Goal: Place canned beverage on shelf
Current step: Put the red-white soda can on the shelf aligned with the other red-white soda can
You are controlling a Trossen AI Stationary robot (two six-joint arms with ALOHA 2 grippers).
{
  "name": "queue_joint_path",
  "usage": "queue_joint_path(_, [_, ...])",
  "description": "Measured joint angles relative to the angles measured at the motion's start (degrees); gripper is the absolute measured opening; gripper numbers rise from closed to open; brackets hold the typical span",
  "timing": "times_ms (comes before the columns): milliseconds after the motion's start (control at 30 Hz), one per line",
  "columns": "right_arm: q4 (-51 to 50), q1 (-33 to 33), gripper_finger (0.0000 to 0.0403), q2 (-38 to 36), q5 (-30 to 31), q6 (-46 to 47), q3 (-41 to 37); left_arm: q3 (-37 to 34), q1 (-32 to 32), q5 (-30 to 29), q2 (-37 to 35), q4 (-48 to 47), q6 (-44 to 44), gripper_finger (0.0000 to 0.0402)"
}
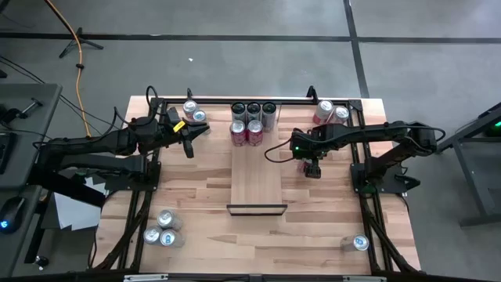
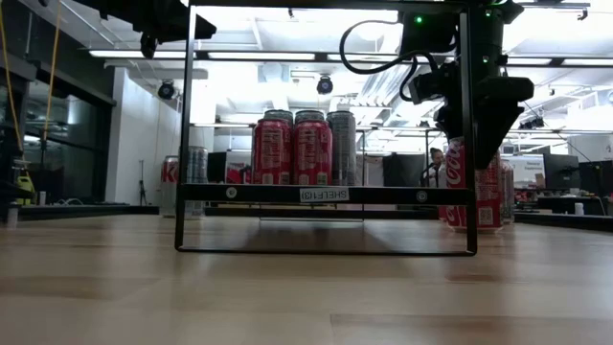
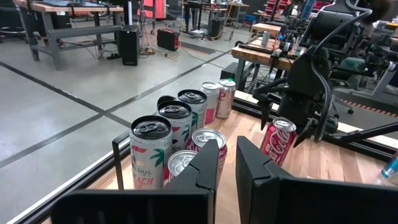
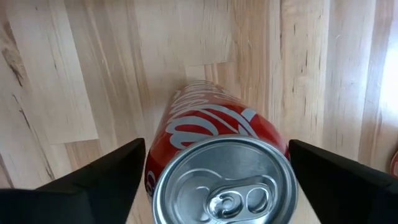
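Observation:
A red cola can [image 4: 211,121] stands upright on the tabletop just right of the shelf [image 1: 256,178]. The shelf is a pale wood panel with a black bar [image 1: 256,209] at its near end. Several cans [image 1: 252,124] stand on its far end. My right gripper [image 3: 284,121] points down over the red can [image 3: 278,143], open, with one finger on each side of the can's top and narrow gaps showing. My left gripper [image 1: 188,143] hangs shut above the table's far left, holding nothing.
Two cans [image 1: 193,112] stand at the far left and two [image 1: 332,112] at the far right. Three cans [image 1: 162,229] stand near left and one [image 1: 356,244] near right. A black frame [image 2: 326,194] spans the shelf's near end.

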Motion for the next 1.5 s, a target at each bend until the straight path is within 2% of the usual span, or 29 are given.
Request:
queue_joint_path(100, [-0.4,0.0,0.0397,0.0,0.0,-0.6,0.1,0.0,0.0,0.0,0.0,0.0,0.0,0.0003])
queue_joint_path(433, [-0.6,0.0,0.0392,0.0,-0.1,6.1,0.2,0.0,0.0,0.0,0.0,0.0,0.0,0.0003])
queue_joint_path(700, [-4.1,0.0,0.0392,0.0,0.0,4.3,-1.2,0.0,0.0,0.0,0.0,0.0,0.0,0.0003])
queue_joint_path(933, [3.0,0.0,0.0392,-0.2,-1.9,8.7,-6.2,0.0,0.0,0.0,0.0,0.0,0.0,0.0003])
queue_joint_path(1167, [8.0,0.0,0.0392,-0.3,-1.5,9.3,-6.1,0.0,0.0,0.0,0.0,0.0,-0.3,0.0003])
queue_joint_path(1300, [7.3,0.0,0.0391,-0.3,-1.4,9.2,-6.1,0.0,0.0,0.0,0.0,0.0,-0.4,0.0003])
queue_joint_path(1500, [5.7,0.0,0.036,-0.3,-1.2,9.9,-6.1,0.0,0.0,-0.1,0.0,0.0,-0.4,0.0003])
